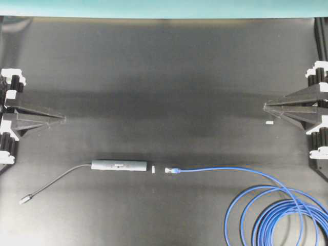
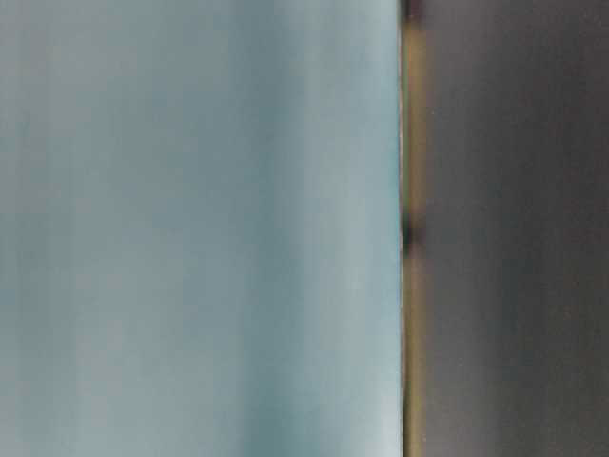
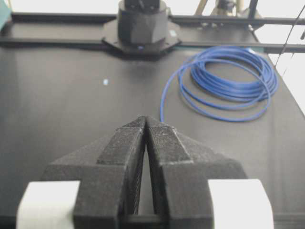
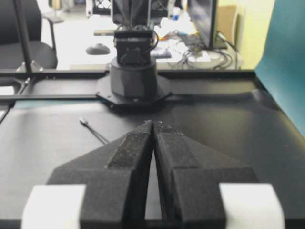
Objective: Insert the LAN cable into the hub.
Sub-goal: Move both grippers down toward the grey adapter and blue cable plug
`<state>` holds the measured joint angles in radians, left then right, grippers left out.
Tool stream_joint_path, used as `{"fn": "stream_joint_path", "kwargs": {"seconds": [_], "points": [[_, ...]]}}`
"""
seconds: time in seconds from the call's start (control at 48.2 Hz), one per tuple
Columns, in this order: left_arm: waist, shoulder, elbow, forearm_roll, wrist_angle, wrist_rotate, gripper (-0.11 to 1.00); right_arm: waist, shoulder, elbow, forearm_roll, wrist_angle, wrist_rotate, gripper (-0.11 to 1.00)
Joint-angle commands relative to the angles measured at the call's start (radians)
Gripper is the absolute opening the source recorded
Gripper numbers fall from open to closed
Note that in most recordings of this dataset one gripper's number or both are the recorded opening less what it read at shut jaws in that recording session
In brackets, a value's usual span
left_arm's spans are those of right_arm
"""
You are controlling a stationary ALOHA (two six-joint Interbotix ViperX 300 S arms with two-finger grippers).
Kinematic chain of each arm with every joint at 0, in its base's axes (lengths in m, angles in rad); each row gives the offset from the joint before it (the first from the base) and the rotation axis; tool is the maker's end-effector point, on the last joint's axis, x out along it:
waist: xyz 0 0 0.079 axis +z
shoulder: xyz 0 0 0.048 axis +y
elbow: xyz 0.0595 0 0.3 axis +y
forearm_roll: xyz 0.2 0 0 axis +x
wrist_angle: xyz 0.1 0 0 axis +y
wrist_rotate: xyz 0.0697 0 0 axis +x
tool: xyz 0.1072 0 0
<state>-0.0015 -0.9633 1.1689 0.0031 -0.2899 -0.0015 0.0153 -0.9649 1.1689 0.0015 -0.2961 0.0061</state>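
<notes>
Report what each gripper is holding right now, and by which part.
Nothing is held. The left gripper and the right gripper are both shut on nothing, parked at the table's sides. The hub and the cable lie untouched on the table.

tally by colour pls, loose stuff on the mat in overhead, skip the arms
Blue: 1, the LAN cable
Silver-grey: 1, the hub with its cord
White: 2, a small piece between hub and cable plug, and a small piece by the right fingers
Total: 4
</notes>
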Motion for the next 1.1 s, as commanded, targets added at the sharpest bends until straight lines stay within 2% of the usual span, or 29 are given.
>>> {"fn": "stream_joint_path", "kwargs": {"seconds": [0.0, 0.145, 0.311, 0.456, 0.622, 0.871, 0.975, 1.079], "points": [[-0.008, 0.032, -0.038, 0.040, 0.051, -0.026, 0.06, -0.006, 0.017, -0.015, 0.003, 0.003, 0.008, 0.03], [-0.015, 0.074, -0.098, 0.040, 0.219, -0.058, 0.00, 0.005, 0.072, -0.058, 0.057, 0.141, 0.044, 0.00], [-0.035, 0.129, -0.158, 0.040, 0.390, -0.057, 0.00, 0.017, 0.153, -0.109, 0.057, 0.281, 0.101, 0.00], [-0.061, 0.198, -0.192, 0.040, 0.472, -0.057, 0.00, 0.038, 0.256, -0.146, 0.057, 0.356, 0.118, 0.00], [-0.104, 0.321, -0.224, 0.040, 0.492, -0.055, 0.00, 0.066, 0.411, -0.198, 0.057, 0.400, 0.117, 0.00], [-0.114, 0.486, -0.285, 0.041, 0.506, -0.064, 0.00, 0.086, 0.634, -0.336, 0.057, 0.529, 0.107, 0.00], [-0.118, 0.526, -0.279, 0.041, 0.463, -0.067, 0.00, 0.086, 0.684, -0.365, 0.057, 0.540, 0.106, 0.00], [-0.135, 0.557, -0.253, 0.040, 0.362, -0.069, 0.00, 0.091, 0.715, -0.379, 0.057, 0.517, 0.106, 0.00]]}}
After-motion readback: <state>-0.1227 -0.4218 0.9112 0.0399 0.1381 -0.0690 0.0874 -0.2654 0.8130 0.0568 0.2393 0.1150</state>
